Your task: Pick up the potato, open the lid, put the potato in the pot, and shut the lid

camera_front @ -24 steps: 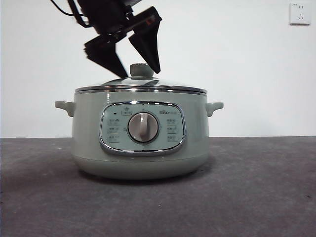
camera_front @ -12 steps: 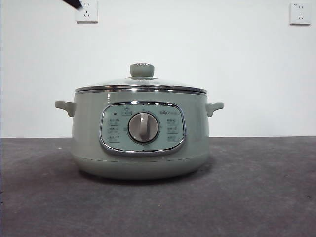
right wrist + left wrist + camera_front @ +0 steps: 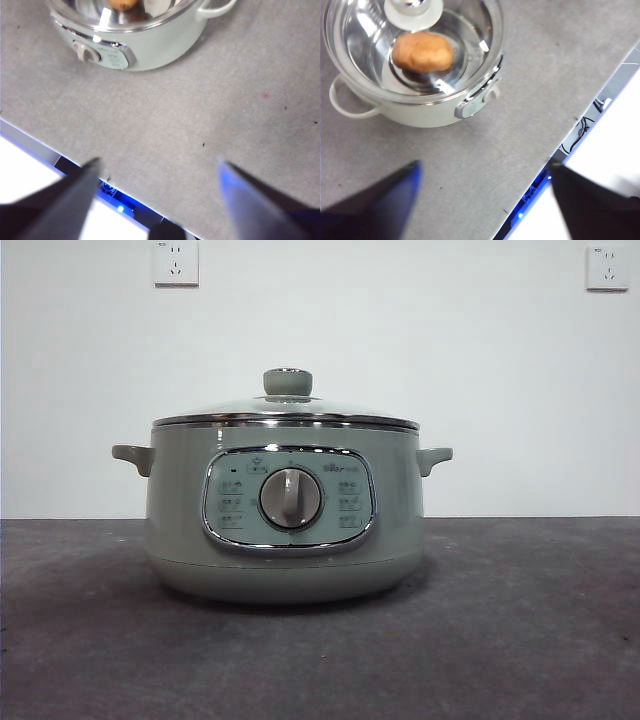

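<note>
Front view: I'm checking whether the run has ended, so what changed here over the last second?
A gripper that hung open around the lid knob rose up and to the left out of the front view, leaving the lid on the pot. Now the left gripper and right gripper are both open above the table. The pot and lid did not move; the potato lies inside.

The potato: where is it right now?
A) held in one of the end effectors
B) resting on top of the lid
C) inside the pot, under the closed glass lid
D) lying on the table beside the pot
C: in the left wrist view the potato lies inside the pot, seen through the glass lid, which sits closed on the rim in the front view.
</note>
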Available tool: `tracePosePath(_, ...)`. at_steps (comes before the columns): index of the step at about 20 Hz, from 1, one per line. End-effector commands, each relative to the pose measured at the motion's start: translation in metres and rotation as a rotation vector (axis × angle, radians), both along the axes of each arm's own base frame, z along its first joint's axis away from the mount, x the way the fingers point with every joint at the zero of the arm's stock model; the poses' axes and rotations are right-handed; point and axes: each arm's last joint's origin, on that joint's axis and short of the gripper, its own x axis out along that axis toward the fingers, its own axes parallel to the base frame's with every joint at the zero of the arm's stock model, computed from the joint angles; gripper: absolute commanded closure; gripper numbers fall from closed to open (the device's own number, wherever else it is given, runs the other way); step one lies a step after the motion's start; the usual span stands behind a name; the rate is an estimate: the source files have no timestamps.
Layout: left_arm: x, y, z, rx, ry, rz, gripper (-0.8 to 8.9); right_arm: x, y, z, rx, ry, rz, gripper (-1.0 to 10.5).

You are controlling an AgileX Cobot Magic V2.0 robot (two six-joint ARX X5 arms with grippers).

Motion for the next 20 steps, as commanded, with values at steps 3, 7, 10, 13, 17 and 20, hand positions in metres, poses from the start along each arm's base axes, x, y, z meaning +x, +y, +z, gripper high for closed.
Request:
tracePosePath(3, -0.014, 0.006, 0.006, -0.038, -0.028, -0.005, 8.17, -0.004, -0.003, -0.006, -0.046, 0.062, -0.01, 9.5)
tracePosePath(7, -0.015, 0.007, 0.006, -0.039, -0.029, -0.003, 8.16, -0.003, -0.004, -0.005, -0.063, 0.043, -0.025, 9.5)
tracePosePath(10, -0.01, 0.003, 0.003, -0.029, -0.014, -0.003, 8.17, -0.003, -0.004, -0.005, -0.078, 0.025, -0.039, 9.5)
tracePosePath(13, -0.005, 0.0, 0.001, -0.019, 0.0, -0.003, 8.17, -0.003, -0.005, -0.005, -0.078, 0.024, -0.039, 9.5)
tracePosePath(17, 0.003, -0.005, -0.001, -0.019, -0.007, 0.004, 8.16, -0.003, -0.005, -0.005, -0.078, 0.024, -0.039, 9.5)
tracePosePath(20, 0.01, 0.006, 0.006, -0.035, -0.105, 0.034, 8.17, -0.003, -0.005, -0.005, -0.077, 0.024, -0.039, 9.5)
